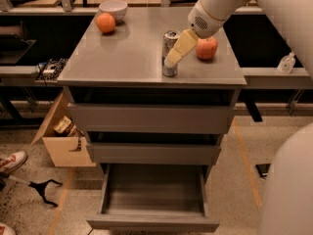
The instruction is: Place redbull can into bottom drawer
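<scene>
Angling in from the right, my gripper overlaps the redbull can — can't tell how wide it's parted or whether it has hold. Can stands upright on the cabinet top, near front edge, beside an apple. Bottom drawer — pulled out.

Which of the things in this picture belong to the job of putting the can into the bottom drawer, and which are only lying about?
For the job:
drink can, standing on the cabinet top
bottom drawer, pulled open
pincer, right at the can

Lying about:
orange
bowl
red fruit beside the can
cardboard box
shoe
</scene>
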Motion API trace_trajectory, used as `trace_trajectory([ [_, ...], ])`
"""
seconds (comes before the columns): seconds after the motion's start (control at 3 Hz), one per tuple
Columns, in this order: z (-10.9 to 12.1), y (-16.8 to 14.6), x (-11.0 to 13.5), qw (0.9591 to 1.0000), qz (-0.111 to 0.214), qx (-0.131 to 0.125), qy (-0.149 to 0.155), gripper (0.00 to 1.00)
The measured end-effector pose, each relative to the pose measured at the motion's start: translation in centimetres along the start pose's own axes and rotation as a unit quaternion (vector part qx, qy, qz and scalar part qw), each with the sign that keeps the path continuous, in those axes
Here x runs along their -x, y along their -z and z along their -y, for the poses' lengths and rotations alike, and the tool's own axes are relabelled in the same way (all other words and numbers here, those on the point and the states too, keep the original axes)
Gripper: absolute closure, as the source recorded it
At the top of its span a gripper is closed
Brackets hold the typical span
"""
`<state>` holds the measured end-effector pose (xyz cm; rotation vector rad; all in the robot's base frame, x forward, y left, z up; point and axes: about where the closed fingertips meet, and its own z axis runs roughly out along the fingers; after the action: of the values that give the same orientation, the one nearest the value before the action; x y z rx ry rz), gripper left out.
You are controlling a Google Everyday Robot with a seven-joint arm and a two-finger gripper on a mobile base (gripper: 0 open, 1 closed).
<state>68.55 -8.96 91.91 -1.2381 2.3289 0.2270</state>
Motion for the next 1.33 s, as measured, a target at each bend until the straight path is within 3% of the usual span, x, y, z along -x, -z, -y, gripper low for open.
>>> trace_trajectory([
  [1.0, -0.7, -2.6, 3.3, 0.9997, 0.006, 0.021, 0.01, 0.0],
  [1.33, -0.9, -2.9, 4.0, 0.9995, 0.01, 0.024, 0.017, 0.17],
])
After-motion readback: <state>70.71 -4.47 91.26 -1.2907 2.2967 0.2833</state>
